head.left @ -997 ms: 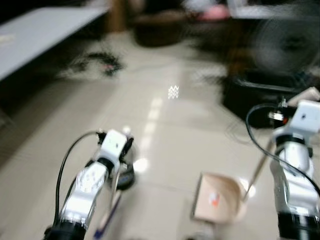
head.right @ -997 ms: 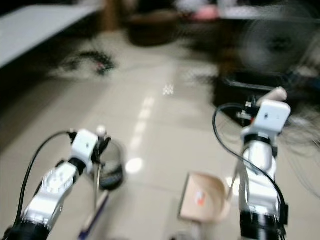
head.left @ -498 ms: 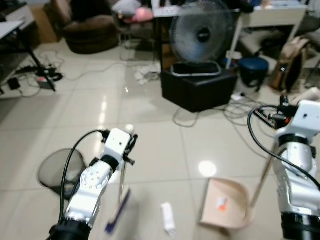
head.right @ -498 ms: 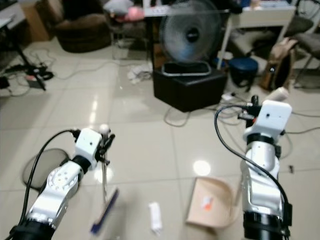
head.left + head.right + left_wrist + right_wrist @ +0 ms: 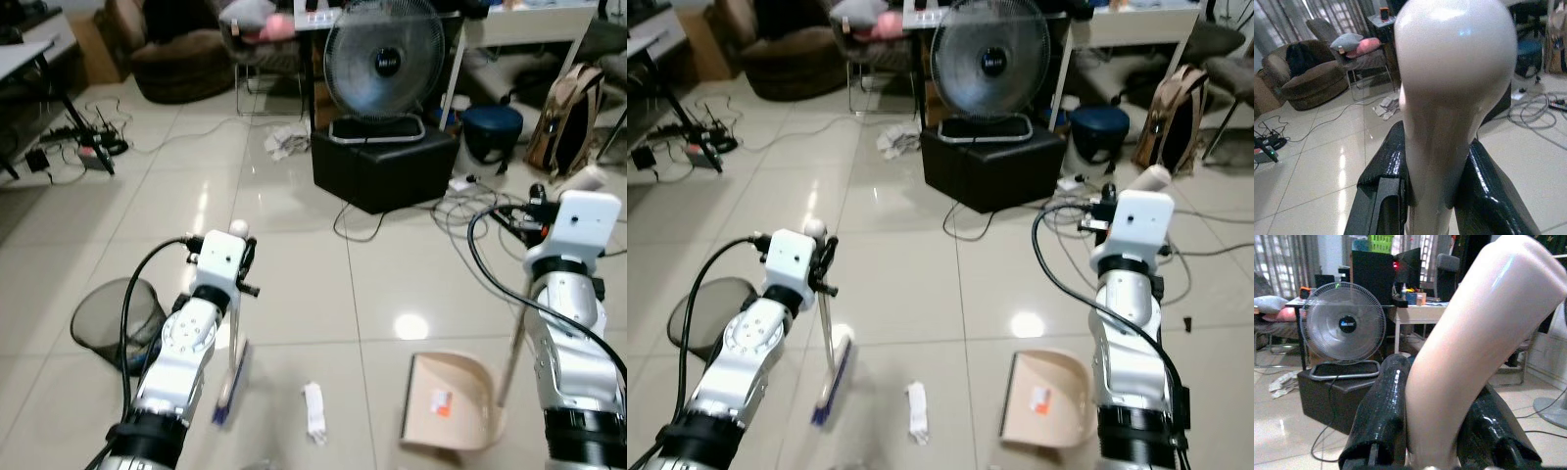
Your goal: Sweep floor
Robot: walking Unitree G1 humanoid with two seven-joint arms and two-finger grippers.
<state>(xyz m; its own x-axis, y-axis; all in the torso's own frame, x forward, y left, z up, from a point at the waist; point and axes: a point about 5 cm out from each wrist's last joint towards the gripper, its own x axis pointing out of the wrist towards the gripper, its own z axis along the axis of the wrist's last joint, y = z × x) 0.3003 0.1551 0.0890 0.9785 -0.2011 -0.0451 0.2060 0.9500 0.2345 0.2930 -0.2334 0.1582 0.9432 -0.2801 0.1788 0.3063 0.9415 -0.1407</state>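
The left gripper was clamped on the broom by its knobbed handle top; bristles met the floor beside the litter. The right gripper gripped the dustpan handle. Both tools seemed light and stiff, the glossy handles possibly slippery.
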